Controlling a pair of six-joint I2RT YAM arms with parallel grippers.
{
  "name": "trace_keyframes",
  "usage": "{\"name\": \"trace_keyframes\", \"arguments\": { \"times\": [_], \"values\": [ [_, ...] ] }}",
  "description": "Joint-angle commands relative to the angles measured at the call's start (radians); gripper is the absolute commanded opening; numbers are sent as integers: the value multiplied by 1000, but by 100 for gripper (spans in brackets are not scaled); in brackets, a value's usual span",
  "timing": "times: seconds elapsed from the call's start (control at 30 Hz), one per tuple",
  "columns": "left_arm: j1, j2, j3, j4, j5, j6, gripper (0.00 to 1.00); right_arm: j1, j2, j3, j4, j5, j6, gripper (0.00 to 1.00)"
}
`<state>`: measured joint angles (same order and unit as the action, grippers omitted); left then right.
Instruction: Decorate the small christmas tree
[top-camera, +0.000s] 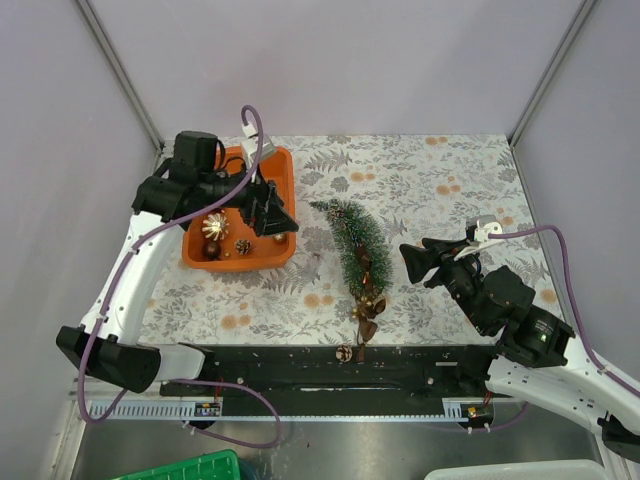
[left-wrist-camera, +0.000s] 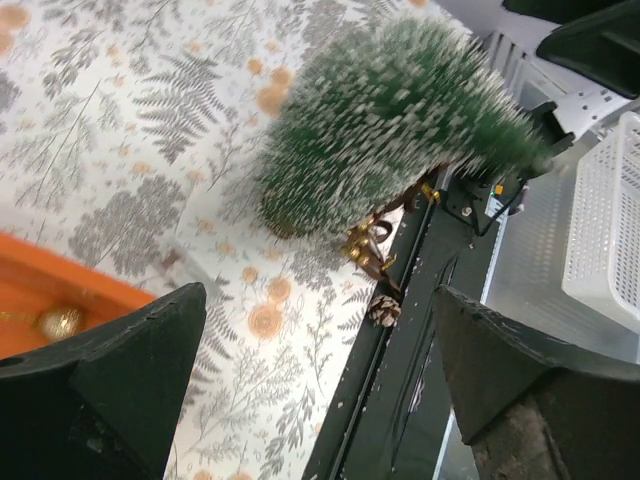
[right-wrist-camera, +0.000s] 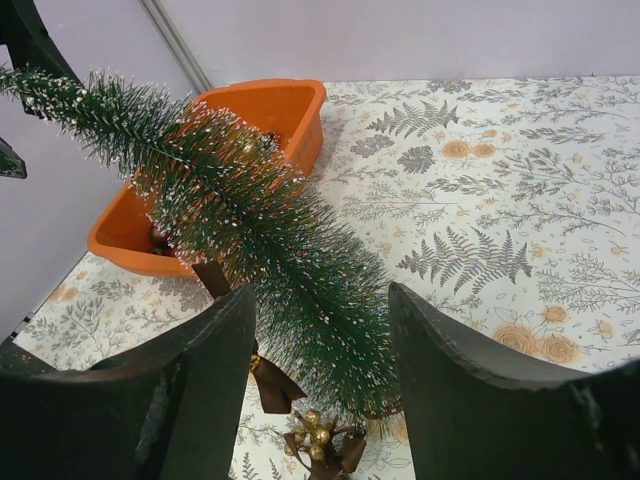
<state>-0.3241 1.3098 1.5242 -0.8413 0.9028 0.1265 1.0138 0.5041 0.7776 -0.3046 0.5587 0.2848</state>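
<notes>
The left claw (top-camera: 276, 216) hangs over the right edge of the orange tray (top-camera: 238, 262), jaws spread wide and empty. To its right, the small christmas tree (top-camera: 353, 245) stands on the desk (top-camera: 450, 190) — just left of the right claw (top-camera: 413, 262), which is partly open and holds nothing.

- Left arm (top-camera: 120, 290): white shells and black joints behind the black left pincer (top-camera: 277, 220).
- Purple cable (top-camera: 256, 135) loops over that pincer's rear.
- Right arm (top-camera: 540, 382): same colours and cable; the right pincer (top-camera: 413, 264) has matte black, wedge-shaped fingers (right-wrist-camera: 180, 400).
</notes>
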Motion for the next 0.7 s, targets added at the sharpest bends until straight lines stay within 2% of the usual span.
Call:
{"name": "trace_keyframes", "arguments": {
  "times": [0.0,0.17,0.27,0.43,0.53,0.67],
  "values": [
    [101,-11,86,-209,-13,148,99,-4,-9,25,7,14,-6,64],
    [204,-15,62,-271,-18,211,99,-4,-4,38,-19,-16,-4,66],
    [212,-27,24,-246,-48,211,99,-4,19,84,-95,-97,22,72],
    [232,8,1,-228,-117,168,99,-1,57,88,-281,-282,154,75],
    [250,19,-30,-171,-189,136,99,2,2,69,-329,-215,180,75],
    [253,72,-47,-79,-385,84,99,-1,-47,69,-268,-111,139,78]
  ]
}}
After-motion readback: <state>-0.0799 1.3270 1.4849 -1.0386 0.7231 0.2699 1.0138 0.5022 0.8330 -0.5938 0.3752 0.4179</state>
